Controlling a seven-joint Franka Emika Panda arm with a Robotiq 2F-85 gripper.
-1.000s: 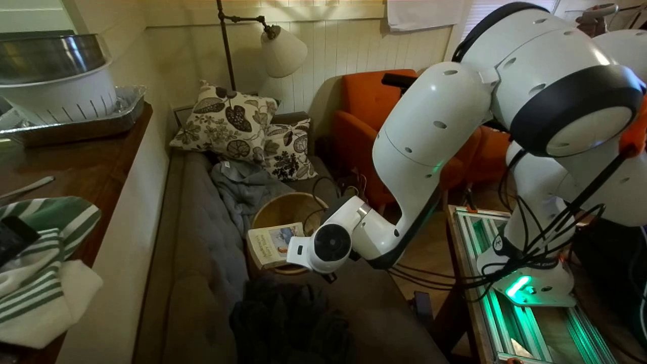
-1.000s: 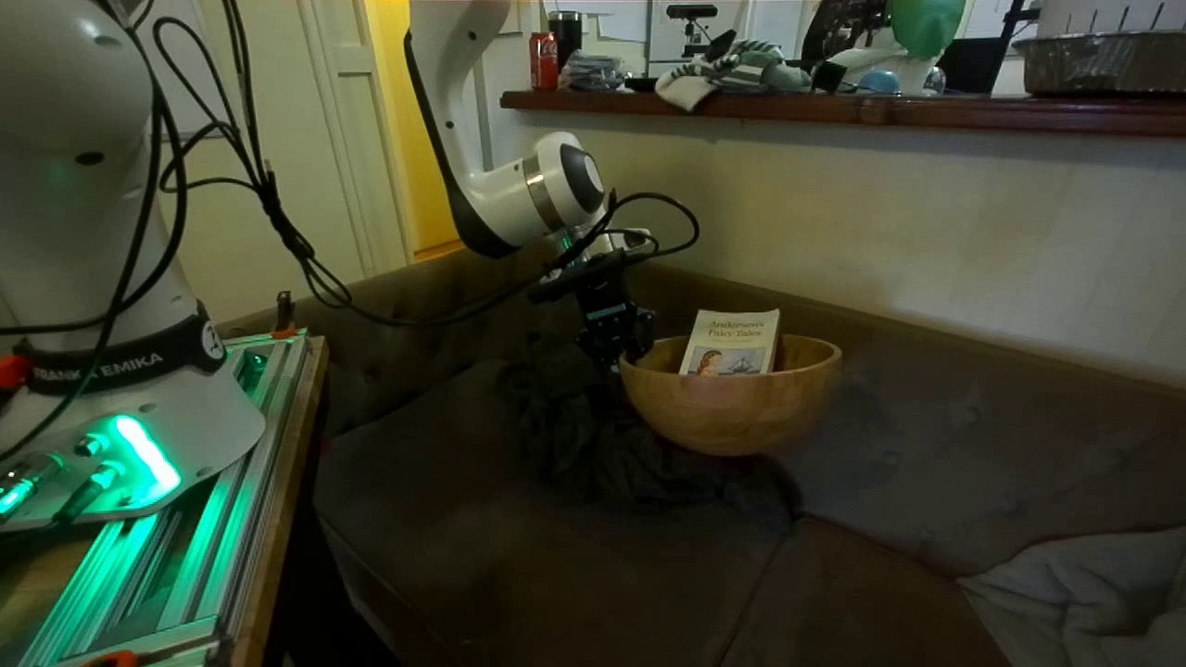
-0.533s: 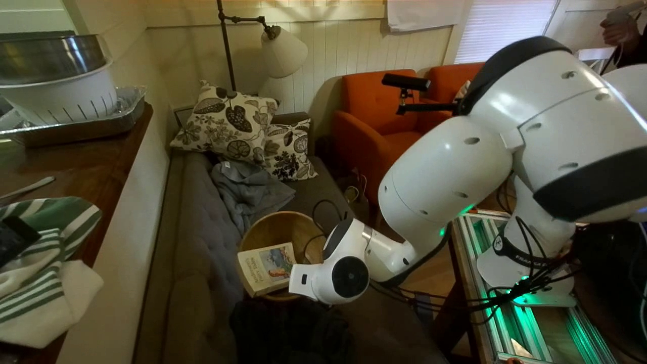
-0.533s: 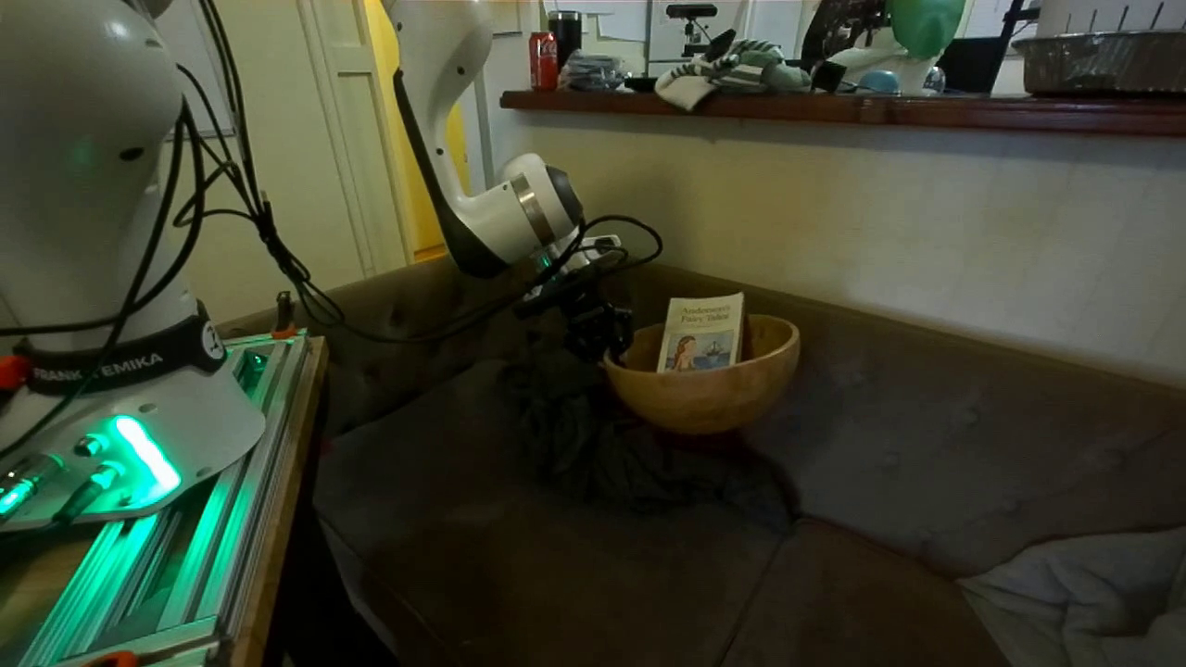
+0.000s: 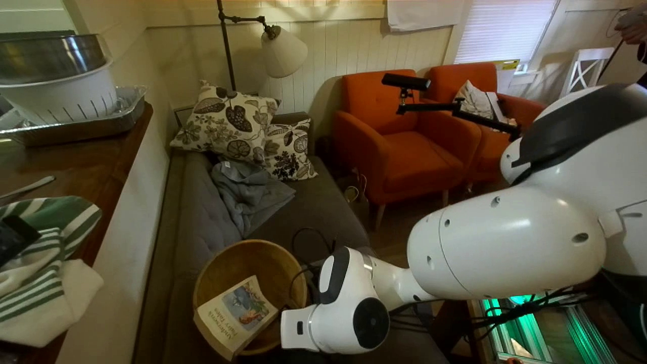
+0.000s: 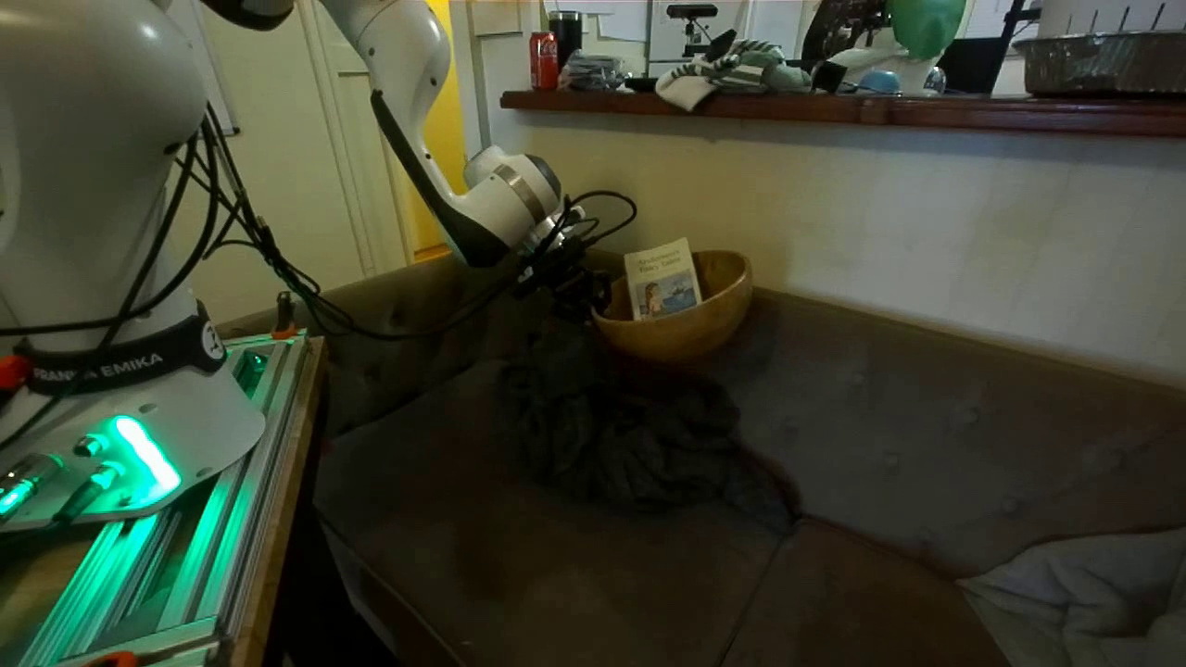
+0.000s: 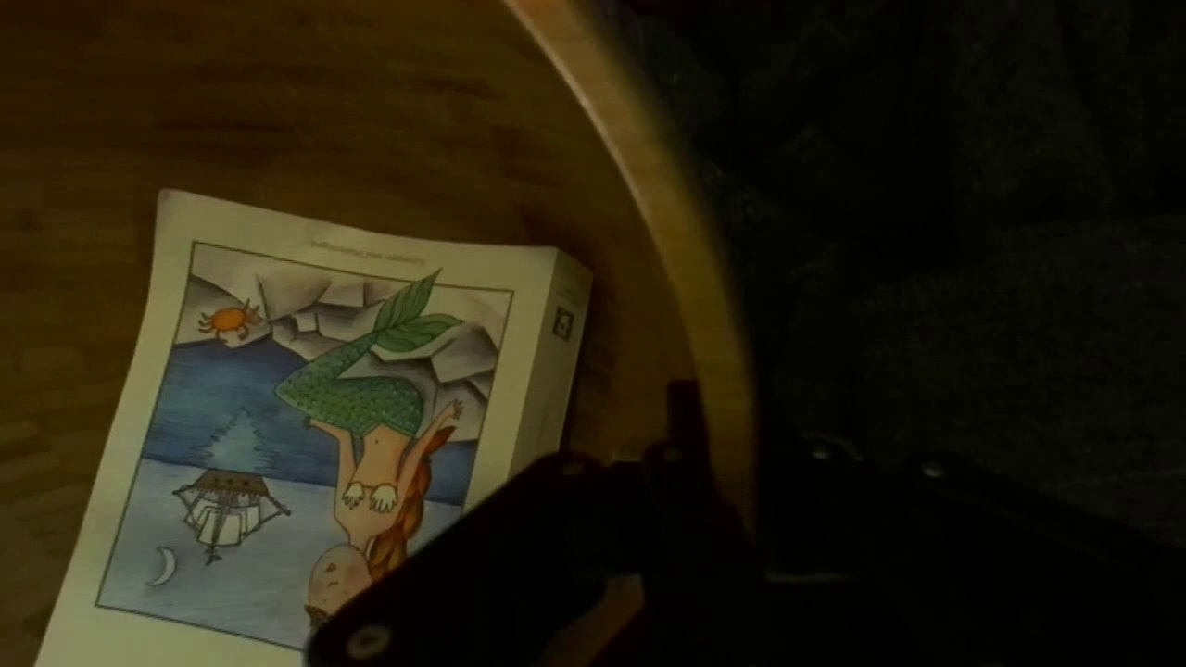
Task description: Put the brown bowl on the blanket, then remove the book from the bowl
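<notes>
One edge of the brown bowl is pinched tight in the hand, the whole likely too wide to span; it hangs tilted, seemingly above the blanket; the book leans inside.

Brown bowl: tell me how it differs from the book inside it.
The brown bowl is round and plain tan; the book is cream and rectangular, with a mermaid picture. The brown bowl is wider than the book. The gripper holds the brown bowl by its rim; the book rests inside, ungripped. Both are tilted.
</notes>
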